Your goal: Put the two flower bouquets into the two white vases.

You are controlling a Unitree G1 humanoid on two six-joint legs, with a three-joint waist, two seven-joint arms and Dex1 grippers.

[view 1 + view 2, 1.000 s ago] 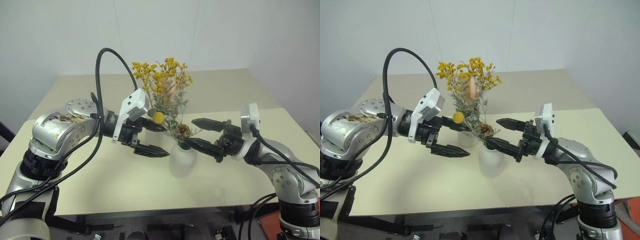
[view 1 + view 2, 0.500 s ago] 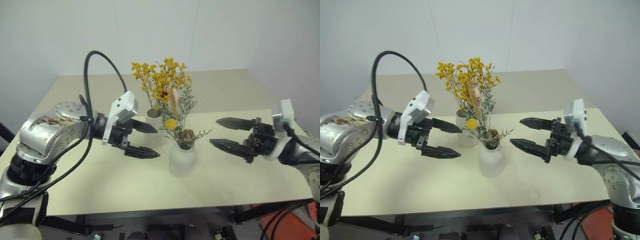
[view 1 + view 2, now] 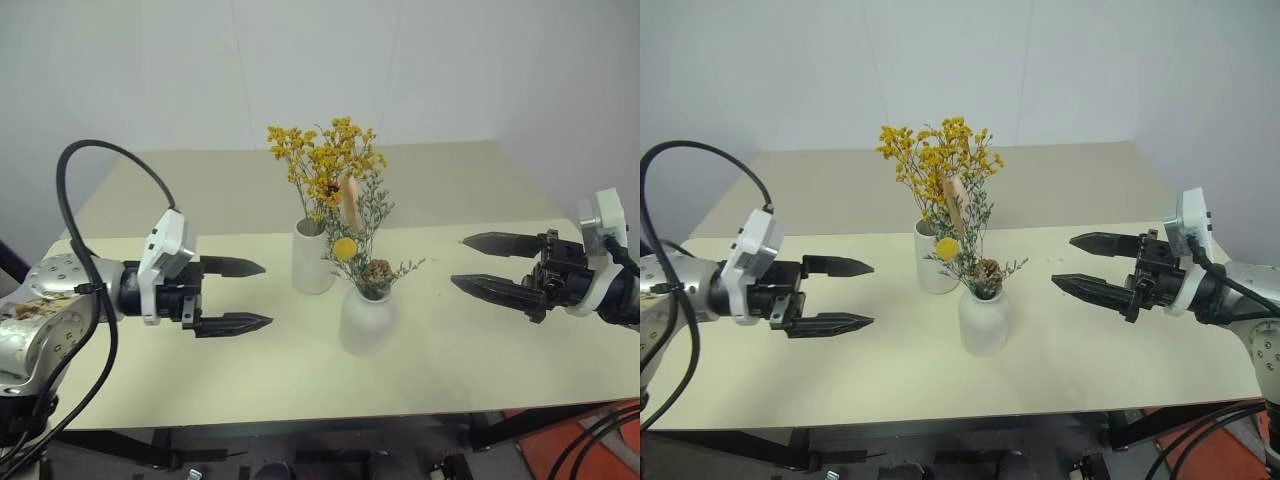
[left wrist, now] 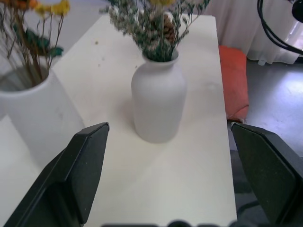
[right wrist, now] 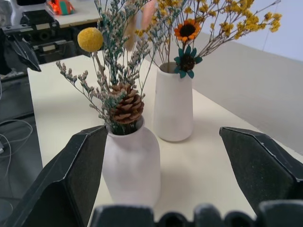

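Two pincers, left pincer (image 3: 238, 295) and right pincer (image 3: 478, 262), hovering spread, empty | yellow spray (image 3: 322, 165) sitting in tall vase (image 3: 312, 257), sprig (image 3: 352, 232) in round vase (image 3: 367, 321), between them | no writing legible

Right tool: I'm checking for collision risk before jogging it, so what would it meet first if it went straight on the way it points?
Probably the shorter rounded white vase, left of centre between the open right tool's fingers; depth is unclear.
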